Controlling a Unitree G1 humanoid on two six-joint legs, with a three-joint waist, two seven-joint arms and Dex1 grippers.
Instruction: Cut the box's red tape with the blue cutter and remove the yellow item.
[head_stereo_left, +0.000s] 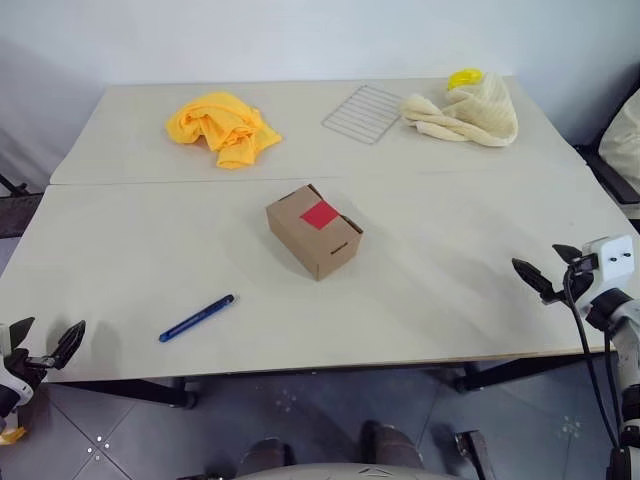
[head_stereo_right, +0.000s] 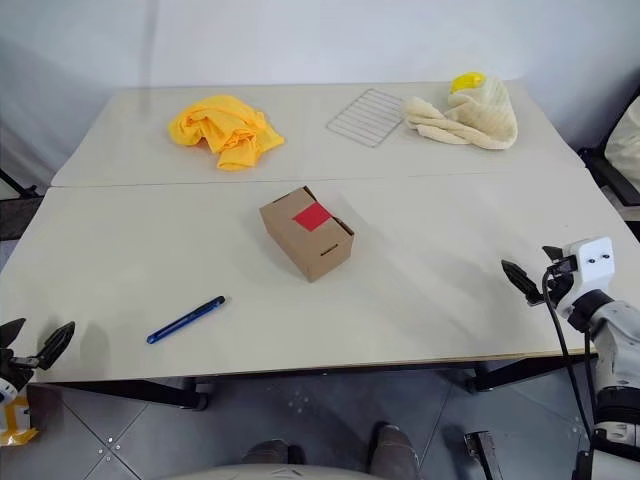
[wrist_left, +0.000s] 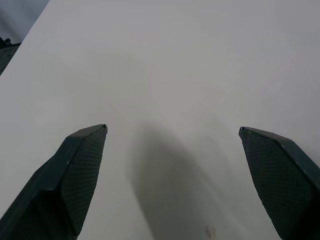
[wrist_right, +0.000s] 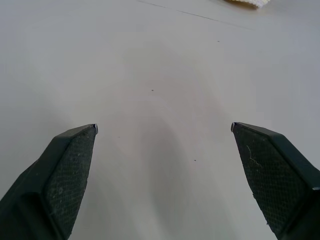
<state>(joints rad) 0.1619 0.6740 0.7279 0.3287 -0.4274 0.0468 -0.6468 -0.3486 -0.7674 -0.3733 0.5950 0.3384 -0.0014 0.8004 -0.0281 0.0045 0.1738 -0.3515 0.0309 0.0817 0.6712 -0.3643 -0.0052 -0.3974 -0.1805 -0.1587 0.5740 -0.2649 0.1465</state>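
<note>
— Lighting? 
— Bright, even, diffuse from overhead. Soft shadows under the box (head_stereo_left: 314, 230) and cutter (head_stereo_left: 196, 318).
— Faults? 
— No glare. Table (head_stereo_left: 450, 290) edges bow slightly. Wrist views soft.

brown box (head_stereo_right: 306, 234) with red tape (head_stereo_right: 312, 217) mid-table, blue cutter (head_stereo_right: 186, 319) nearer, apart

A bare test room: 2 plain tables (head_stereo_left: 130, 250) against a blank wall (head_stereo_left: 300, 40), grey tiled floor (head_stereo_left: 300, 410).
</note>
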